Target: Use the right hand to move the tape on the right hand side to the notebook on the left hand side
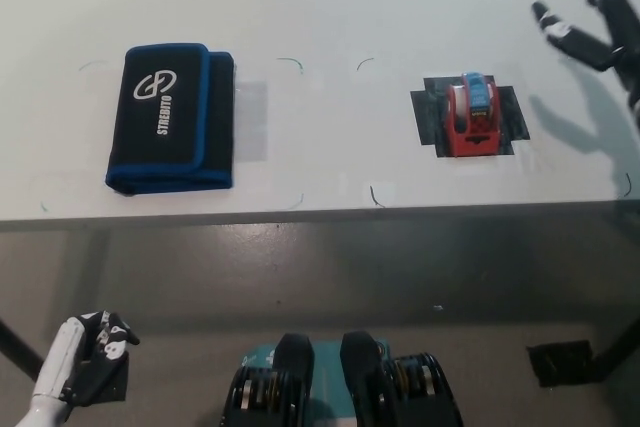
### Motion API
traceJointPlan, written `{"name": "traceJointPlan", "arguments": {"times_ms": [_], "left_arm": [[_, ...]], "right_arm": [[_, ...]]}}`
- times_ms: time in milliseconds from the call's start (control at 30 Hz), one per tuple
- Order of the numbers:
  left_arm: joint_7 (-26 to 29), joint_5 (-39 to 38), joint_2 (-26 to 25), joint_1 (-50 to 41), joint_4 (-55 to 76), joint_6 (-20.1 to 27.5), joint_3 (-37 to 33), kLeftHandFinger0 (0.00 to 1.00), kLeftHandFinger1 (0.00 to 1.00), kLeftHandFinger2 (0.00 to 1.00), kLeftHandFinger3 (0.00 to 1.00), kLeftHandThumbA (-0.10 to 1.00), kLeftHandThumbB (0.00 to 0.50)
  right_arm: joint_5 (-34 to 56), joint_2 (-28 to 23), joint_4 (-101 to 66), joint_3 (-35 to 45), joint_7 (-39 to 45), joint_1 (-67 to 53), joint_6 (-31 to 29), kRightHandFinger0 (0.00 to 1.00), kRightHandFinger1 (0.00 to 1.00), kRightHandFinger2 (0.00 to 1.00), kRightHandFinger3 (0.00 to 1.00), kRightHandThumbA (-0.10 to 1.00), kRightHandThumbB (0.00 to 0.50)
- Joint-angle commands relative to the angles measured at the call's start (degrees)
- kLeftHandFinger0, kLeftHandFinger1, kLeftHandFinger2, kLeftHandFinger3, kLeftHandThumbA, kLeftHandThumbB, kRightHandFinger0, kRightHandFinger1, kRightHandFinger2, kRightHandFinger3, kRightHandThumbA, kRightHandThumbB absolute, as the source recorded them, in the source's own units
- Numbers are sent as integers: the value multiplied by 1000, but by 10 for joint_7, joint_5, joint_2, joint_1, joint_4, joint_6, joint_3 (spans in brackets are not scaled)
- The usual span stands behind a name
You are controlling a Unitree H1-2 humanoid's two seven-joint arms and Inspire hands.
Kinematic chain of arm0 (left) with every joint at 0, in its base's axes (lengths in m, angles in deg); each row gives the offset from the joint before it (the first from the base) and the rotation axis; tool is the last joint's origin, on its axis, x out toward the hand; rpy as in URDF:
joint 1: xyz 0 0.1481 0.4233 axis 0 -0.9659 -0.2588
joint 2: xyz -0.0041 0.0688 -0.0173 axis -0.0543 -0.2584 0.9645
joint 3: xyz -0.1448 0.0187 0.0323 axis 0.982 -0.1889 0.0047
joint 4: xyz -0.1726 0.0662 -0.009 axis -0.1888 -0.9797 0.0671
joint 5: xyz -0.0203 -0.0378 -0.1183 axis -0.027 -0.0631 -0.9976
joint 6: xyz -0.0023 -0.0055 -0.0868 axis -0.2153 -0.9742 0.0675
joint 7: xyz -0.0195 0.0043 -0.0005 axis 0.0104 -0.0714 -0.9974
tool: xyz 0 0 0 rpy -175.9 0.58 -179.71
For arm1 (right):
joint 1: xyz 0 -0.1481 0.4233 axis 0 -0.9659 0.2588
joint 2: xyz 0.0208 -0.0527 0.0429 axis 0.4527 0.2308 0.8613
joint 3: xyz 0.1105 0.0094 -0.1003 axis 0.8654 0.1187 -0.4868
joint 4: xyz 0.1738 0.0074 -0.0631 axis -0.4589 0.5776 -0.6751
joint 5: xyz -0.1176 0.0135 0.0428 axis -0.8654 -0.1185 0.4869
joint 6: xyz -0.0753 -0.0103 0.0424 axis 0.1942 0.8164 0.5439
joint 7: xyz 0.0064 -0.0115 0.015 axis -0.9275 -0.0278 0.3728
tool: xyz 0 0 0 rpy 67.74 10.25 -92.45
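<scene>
Tape (471, 114): red dispenser, upright on dark mat, right part of counter (330, 7) | Notebook (171, 118): black-blue, far left, well apart | Right robot hand (598, 27): spread, empty, above tape's far right | Left robot hand (88, 352): resting below counter edge, grip unclear | Risk: sideways approach tipping or shoving tape; shallow grasp dropping it mid-carry.

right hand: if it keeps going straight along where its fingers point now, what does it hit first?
Probably nothing. The black right hand is open at the far right, fingers aimed up-left over bare white table. The red tape dispenser lies below-left of that line, off its path. Hand height above the table is unclear.
</scene>
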Motion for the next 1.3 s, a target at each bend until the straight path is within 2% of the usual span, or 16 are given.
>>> {"name": "traceJointPlan", "arguments": {"times_ms": [0,133,200,233,367,467,567,667,833,1000,1133,1200,1267], "left_arm": [[5,2,0,-1,8,24,4,0,0,20,144,381,183],[2,0,-3,-1,8,21,5,22,14,35,137,375,186],[0,-3,-4,-2,12,18,7,34,17,45,123,385,192],[1,-1,-4,-2,10,20,7,39,21,52,122,389,195],[3,-2,0,-3,9,27,8,9,0,40,124,396,188],[3,-5,2,-2,6,29,9,7,0,43,111,392,193],[4,-4,3,-2,5,28,9,5,0,44,108,405,192],[6,-1,3,4,1,29,9,11,1,56,119,443,212],[13,10,1,7,0,42,9,0,0,44,120,440,195],[12,8,2,5,7,33,11,0,0,51,119,448,198],[6,-2,3,5,9,30,12,0,0,31,102,417,194],[4,-5,3,5,9,26,13,1,0,37,102,433,202],[3,-8,3,4,12,25,13,0,0,30,104,423,196]], "right_arm": [[6,9,36,-4,-25,49,-58,1000,1000,1000,1000,663,500],[11,28,63,-6,-25,49,-70,1000,1000,1000,1000,707,500],[22,38,87,-2,-18,52,-79,1000,1000,1000,1000,685,500],[20,42,105,-5,-18,56,-81,1000,1000,1000,1000,716,500],[22,55,147,-3,-29,61,-101,1000,1000,1000,1000,669,500],[17,63,178,-7,-34,63,-107,1000,1000,1000,1000,692,500],[30,70,209,-2,-26,63,-125,1000,1000,1000,1000,662,500],[29,74,224,-2,-28,62,-135,1000,1000,1000,1000,641,500],[44,86,257,8,-25,57,-158,1000,1000,1000,1000,598,500],[47,96,258,7,-28,49,-161,1000,1000,1000,1000,565,500],[57,119,256,10,-30,43,-176,1000,1000,1000,1000,578,492],[65,136,246,12,-28,39,-183,1000,1000,1000,1000,561,460],[68,147,243,12,-27,38,-189,1000,1000,1000,1000,565,461]]}}
